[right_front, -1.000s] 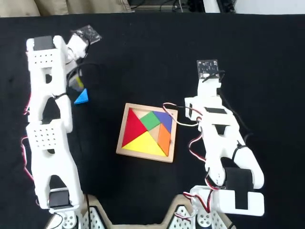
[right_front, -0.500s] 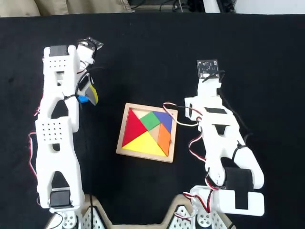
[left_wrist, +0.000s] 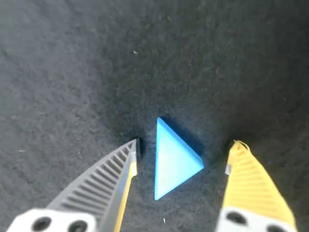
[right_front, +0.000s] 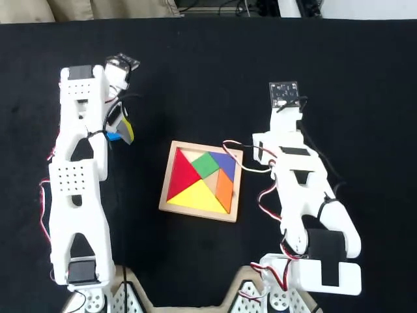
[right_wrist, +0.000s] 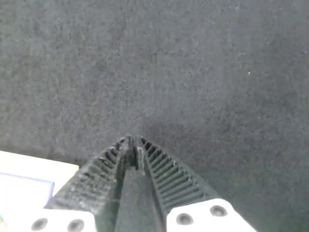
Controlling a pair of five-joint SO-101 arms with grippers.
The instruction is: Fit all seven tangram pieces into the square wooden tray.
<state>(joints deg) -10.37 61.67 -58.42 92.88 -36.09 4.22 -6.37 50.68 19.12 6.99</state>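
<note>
the high view looks straight down on the black table (right_front: 365, 65) from well above. the left wrist view sits close, facing down along the left gripper (left_wrist: 186, 143) at the blue triangle (left_wrist: 171, 162); the high view shares that blue triangle (right_front: 114, 135). the right wrist view faces down past the right gripper (right_wrist: 131, 141), close to the table, catching a corner of the tray (right_wrist: 29, 166); the high view takes in the whole tray (right_front: 171, 176).

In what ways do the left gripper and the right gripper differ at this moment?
The left gripper is open; the right gripper is shut. The left gripper straddles the blue triangle without touching it; the right gripper holds nothing. The left gripper has a yellow finger, while the right gripper's are black. Both point down at the black cloth.
</note>
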